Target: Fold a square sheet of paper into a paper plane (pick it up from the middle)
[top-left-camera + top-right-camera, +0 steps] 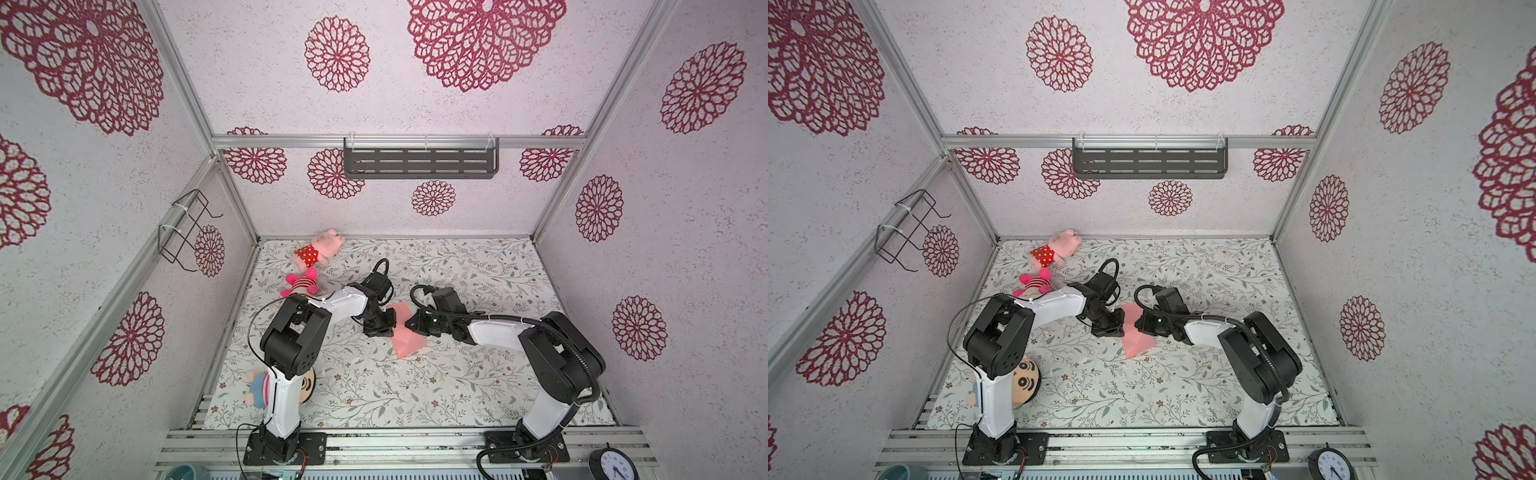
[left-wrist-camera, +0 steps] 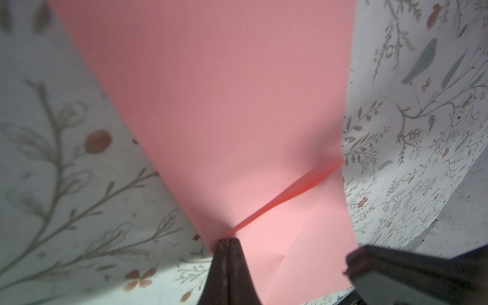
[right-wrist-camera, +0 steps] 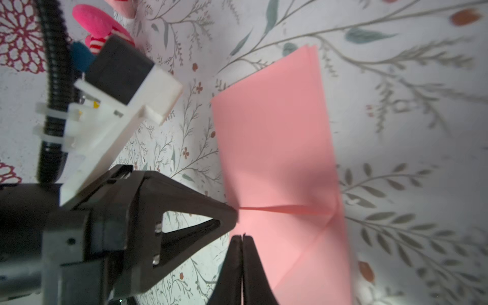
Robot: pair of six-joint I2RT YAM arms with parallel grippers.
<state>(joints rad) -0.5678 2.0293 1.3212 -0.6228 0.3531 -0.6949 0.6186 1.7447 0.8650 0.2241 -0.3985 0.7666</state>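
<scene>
The square sheet of paper (image 1: 409, 345) (image 1: 1136, 343) is light pink. It lies folded in layers on the floral table (image 1: 457, 374), with a raised crease across it (image 2: 290, 190) (image 3: 285, 208). My left gripper (image 1: 392, 328) (image 2: 227, 240) is shut, pinching the sheet's edge where that crease starts. My right gripper (image 1: 409, 323) (image 3: 241, 236) is shut too. Its tips sit over the sheet beside the left gripper's fingertips (image 3: 232, 212); whether it pinches paper does not show. A paper plane is out of view.
Two pink plush toys (image 1: 318, 251) (image 1: 301, 282) lie at the back left. A boy-faced plush (image 1: 1025, 382) sits under the left arm. A grey shelf (image 1: 419, 162) hangs on the back wall and a wire rack (image 1: 187, 228) on the left wall.
</scene>
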